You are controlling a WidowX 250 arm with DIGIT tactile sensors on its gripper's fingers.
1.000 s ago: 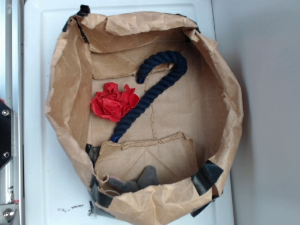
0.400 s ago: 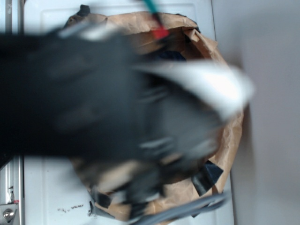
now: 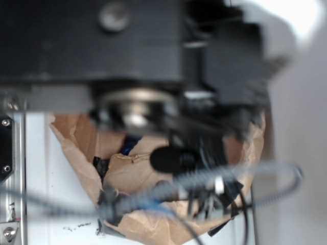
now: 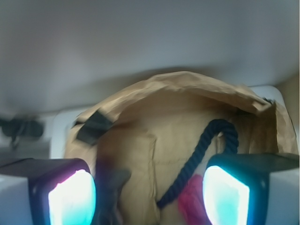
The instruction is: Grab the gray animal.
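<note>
In the wrist view the gray animal is a blurred dark gray shape on the brown paper floor, just right of my left fingertip. My gripper hangs open above the bag, its jaws wide apart with nothing held between them. The animal sits inside the gap, close to the left jaw. In the exterior view my blurred arm and its cables cover the spot where the animal lies.
A navy blue rope runs diagonally across the floor of the brown paper bag, with a red cloth lump beside the right fingertip. The crumpled, taped walls of the bag rise all round, and it rests on a white surface.
The arm has swung in from the left over the bag and now fills most of the exterior view, hiding the rope, the red lump and the animal.
</note>
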